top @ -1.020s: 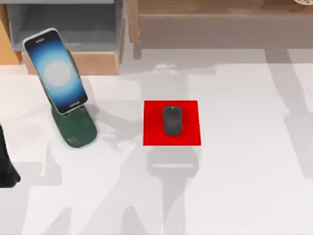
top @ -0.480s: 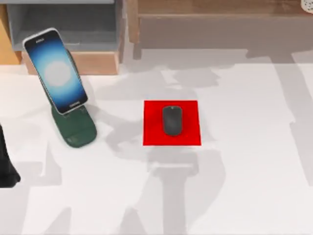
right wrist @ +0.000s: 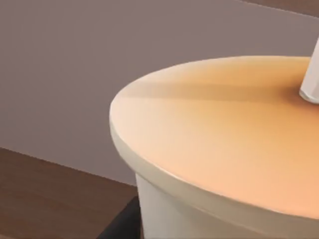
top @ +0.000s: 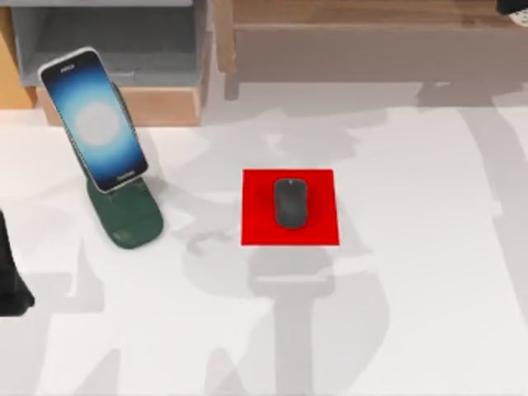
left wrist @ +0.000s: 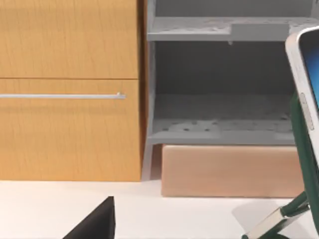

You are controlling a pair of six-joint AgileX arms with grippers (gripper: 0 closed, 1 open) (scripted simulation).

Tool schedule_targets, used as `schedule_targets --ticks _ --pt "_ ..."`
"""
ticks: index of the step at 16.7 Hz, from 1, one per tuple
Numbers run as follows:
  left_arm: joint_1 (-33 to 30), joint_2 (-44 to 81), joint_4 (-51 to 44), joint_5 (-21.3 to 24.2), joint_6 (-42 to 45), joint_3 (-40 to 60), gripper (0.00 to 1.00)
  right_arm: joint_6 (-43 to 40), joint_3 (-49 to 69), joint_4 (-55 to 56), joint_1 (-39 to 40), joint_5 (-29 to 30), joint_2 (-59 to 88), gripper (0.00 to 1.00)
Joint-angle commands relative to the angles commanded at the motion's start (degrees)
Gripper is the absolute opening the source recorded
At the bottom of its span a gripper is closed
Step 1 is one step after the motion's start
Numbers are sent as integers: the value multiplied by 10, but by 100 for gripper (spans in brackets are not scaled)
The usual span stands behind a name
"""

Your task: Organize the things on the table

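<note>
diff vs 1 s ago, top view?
Little changed. At the top right corner, the white speck seen earlier still shows, now with a dark shape beside it; what it is cannot be told. The shadows on the table have shifted. The smartphone on its green stand, the mouse on the red mat, and the left arm at the left edge stayed put.

An office desk: white tabletop point(top: 429, 289), wooden drawer cabinet point(left wrist: 70, 89), grey shelves point(left wrist: 224, 79).
</note>
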Motion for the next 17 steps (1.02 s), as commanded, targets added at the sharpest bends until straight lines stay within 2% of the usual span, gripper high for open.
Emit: schedule_targets --ticks 10,16,17 --pt "0 0 0 0 0 0 100 98 171 -148 20 134 90 0" --pt "0 0 0 0 0 0 100 104 179 -156 20 142 93 0" --pt "0 0 0 0 0 0 100 104 179 -156 20 142 93 8"
